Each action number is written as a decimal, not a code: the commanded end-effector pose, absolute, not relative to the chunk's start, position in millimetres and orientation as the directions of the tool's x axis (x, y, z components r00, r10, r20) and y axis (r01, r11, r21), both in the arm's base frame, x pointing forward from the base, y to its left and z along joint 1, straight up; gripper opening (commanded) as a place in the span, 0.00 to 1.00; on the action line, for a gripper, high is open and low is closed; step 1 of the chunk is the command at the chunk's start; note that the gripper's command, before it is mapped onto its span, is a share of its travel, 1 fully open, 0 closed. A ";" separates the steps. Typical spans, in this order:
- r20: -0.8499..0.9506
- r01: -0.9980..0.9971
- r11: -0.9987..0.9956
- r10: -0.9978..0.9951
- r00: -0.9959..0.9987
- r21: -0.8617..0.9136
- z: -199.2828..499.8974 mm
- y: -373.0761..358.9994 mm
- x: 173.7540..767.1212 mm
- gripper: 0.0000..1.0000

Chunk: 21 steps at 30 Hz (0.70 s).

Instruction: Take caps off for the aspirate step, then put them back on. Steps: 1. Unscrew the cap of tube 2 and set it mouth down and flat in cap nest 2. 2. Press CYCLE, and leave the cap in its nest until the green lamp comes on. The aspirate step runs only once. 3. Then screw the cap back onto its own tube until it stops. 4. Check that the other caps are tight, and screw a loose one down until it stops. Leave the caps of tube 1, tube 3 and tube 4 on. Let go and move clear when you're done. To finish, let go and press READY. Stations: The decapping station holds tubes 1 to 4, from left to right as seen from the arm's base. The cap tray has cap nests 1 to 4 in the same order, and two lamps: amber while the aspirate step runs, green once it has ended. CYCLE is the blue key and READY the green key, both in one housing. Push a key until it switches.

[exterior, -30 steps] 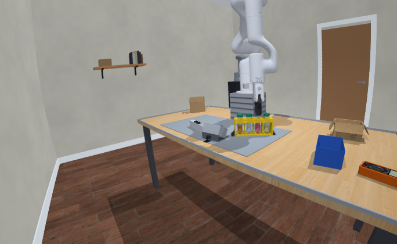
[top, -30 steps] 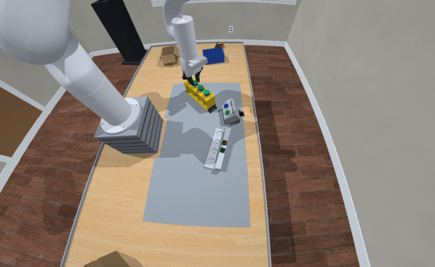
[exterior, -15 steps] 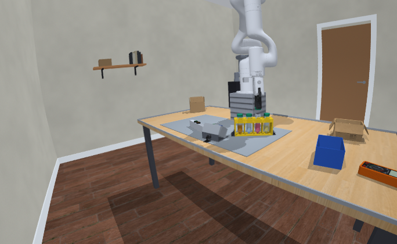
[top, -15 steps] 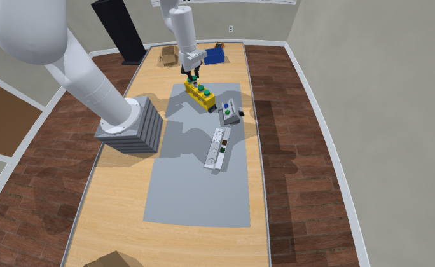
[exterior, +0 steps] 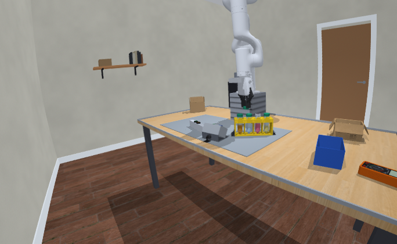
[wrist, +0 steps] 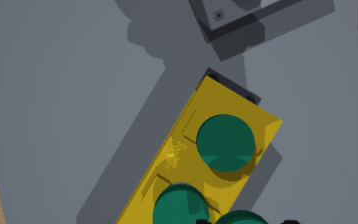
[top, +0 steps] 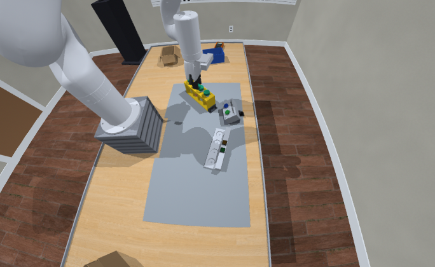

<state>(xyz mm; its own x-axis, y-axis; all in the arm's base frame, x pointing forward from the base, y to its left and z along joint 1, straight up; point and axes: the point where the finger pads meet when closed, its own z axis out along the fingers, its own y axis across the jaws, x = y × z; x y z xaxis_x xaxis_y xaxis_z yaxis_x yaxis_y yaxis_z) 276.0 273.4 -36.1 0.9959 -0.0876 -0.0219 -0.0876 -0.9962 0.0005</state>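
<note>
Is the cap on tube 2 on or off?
Off. The gripper holds a green cap above the rack, and tube 2 shows no green top.

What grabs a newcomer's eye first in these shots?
The white arm reaches down over the yellow tube rack on the grey mat, its gripper shut on a green cap just above the rack. One tube in the rack stands uncapped beside three capped ones.

Yellow rack (top: 200, 95) — green caps (wrist: 225, 143)
</note>
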 end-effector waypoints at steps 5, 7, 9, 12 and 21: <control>0.002 -0.064 -0.998 -0.064 0.998 0.002 -35.4 236.4 301.3 0.00; 0.002 -0.064 -0.998 -0.064 0.998 0.003 -35.3 222.3 310.2 0.00; 0.002 -0.064 -0.998 -0.064 0.998 0.003 -35.3 215.2 314.6 0.00; 0.002 -0.064 -0.998 -0.064 0.998 0.003 -35.2 194.0 327.9 0.00; 0.002 -0.064 -0.998 -0.064 0.998 0.003 -35.0 151.5 354.5 0.00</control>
